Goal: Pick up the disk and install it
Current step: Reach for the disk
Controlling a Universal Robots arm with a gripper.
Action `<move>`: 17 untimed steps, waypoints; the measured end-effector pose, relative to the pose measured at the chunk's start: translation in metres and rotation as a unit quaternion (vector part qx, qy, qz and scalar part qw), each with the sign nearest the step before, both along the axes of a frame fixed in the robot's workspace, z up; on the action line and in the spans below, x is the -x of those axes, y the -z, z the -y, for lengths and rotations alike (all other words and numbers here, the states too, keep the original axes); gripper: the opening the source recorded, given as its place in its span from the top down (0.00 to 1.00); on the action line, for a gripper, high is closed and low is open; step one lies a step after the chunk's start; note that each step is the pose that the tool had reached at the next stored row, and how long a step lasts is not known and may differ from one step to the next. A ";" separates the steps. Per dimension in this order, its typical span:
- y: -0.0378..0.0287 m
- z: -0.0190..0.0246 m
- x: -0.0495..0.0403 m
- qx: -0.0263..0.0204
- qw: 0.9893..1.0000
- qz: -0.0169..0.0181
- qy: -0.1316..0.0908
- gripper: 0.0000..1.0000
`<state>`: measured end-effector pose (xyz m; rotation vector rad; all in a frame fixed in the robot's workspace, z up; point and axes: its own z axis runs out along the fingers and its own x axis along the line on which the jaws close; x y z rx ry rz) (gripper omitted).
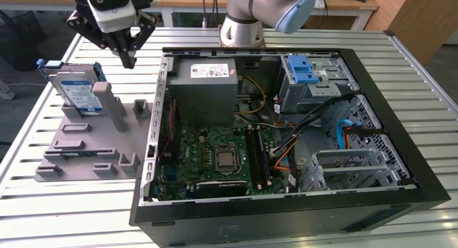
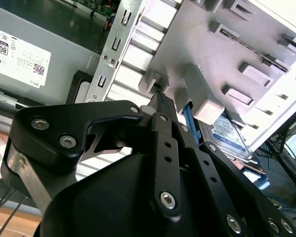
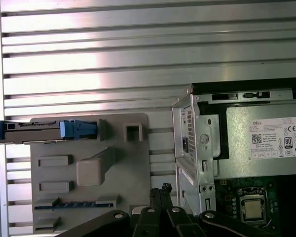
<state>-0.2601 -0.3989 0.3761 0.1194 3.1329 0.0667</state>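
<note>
Gripper: the gripper [image 1: 130,62] hangs over the table, fingers pinched together on nothing, between the disk [image 1: 77,92] and the case [image 1: 159,97].
Disk: it is parked in the grey holder [image 1: 86,148], behind a post [image 1: 104,100] and well apart from the fingers.
Pointing: the disk stands on 1 edge and leans a little. Its label faces the exterior view's front, and its top edge runs toward the case.
Long axis: probably upright, though I'm not sure.
Risk 1: fingers this narrow cannot straddle the disk, so they would hit its top edge.
Risk 2: a knock could tip the leaning disk.
Risk 3: an off-centre grip could make it swing into the case wall.
</note>
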 end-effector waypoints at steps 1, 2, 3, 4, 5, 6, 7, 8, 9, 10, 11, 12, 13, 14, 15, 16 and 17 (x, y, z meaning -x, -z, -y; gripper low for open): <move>0.0002 0.0000 0.0001 0.000 1.000 0.000 0.000 0.89; 0.0003 0.0000 0.0002 0.000 1.000 0.000 0.000 0.89; 0.0005 0.0000 0.0004 0.000 1.000 0.000 0.000 0.89; 0.0005 0.0000 0.0005 0.000 1.000 -0.001 0.000 0.89; 0.0006 0.0000 0.0007 0.000 1.000 -0.001 0.000 0.89; 0.0007 0.0000 0.0008 0.000 1.000 -0.001 0.000 0.89; 0.0008 0.0000 0.0010 0.000 1.000 -0.001 0.000 0.89; 0.0008 0.0000 0.0011 0.000 1.000 -0.001 0.000 0.89; 0.0009 0.0000 0.0013 0.000 1.000 -0.001 0.000 0.89; 0.0010 0.0000 0.0015 0.000 1.000 -0.001 0.000 0.89; 0.0011 0.0000 0.0016 0.000 1.000 -0.001 0.000 0.89; 0.0012 0.0000 0.0018 0.000 1.000 -0.001 0.000 0.89; 0.0013 0.0000 0.0020 0.000 1.000 -0.001 0.000 0.89; 0.0014 0.0000 0.0022 0.000 1.000 -0.001 0.000 0.89; 0.0015 0.0000 0.0024 0.000 1.000 -0.002 0.000 0.89; 0.0015 0.0000 0.0026 0.000 1.000 -0.002 0.000 0.89; 0.0016 0.0000 0.0028 0.000 1.000 -0.002 0.000 0.89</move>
